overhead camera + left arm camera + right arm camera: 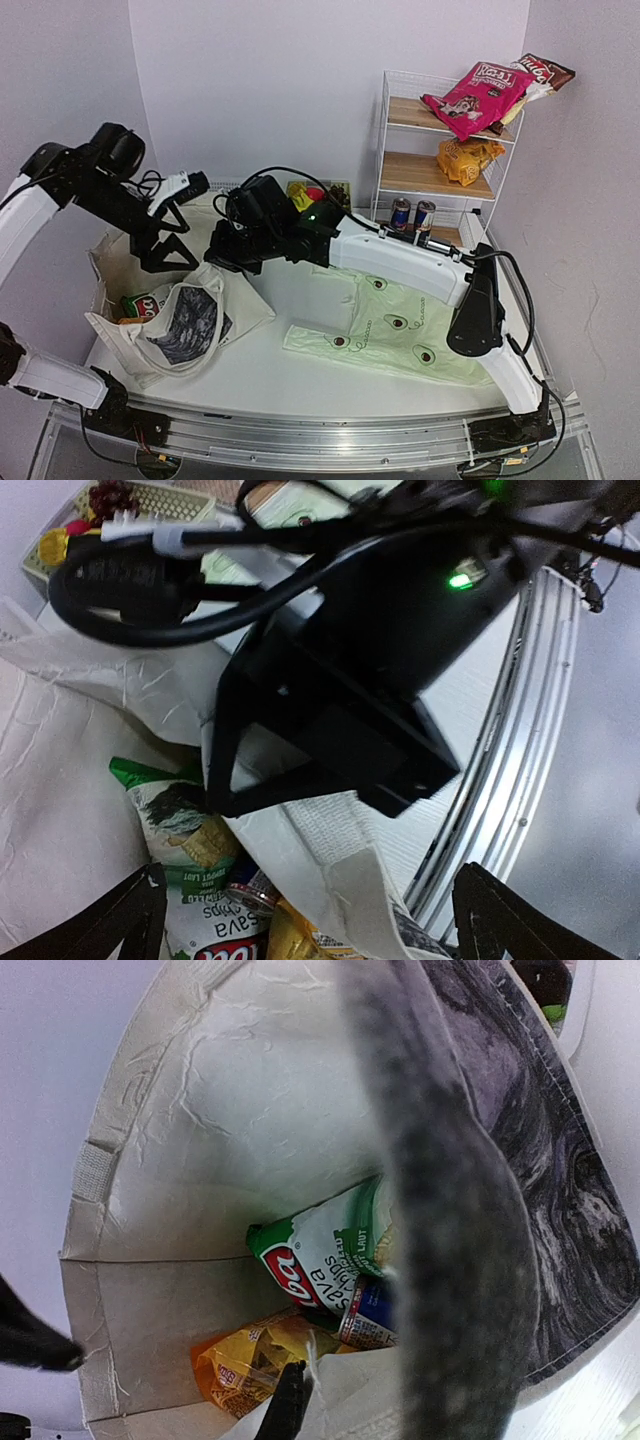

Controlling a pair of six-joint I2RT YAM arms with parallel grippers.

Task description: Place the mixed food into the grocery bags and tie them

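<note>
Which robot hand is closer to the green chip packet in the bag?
Left. The left fingers hang open right above the green packet; the right fingers pinch the rim of the cream tote, beside it.

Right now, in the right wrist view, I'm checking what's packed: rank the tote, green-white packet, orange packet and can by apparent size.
Largest: the cream tote, filling the view.
Next: the green-white packet and the orange packet look alike, both partly hidden, so unranked.
Smallest: the can, mostly covered.
</note>
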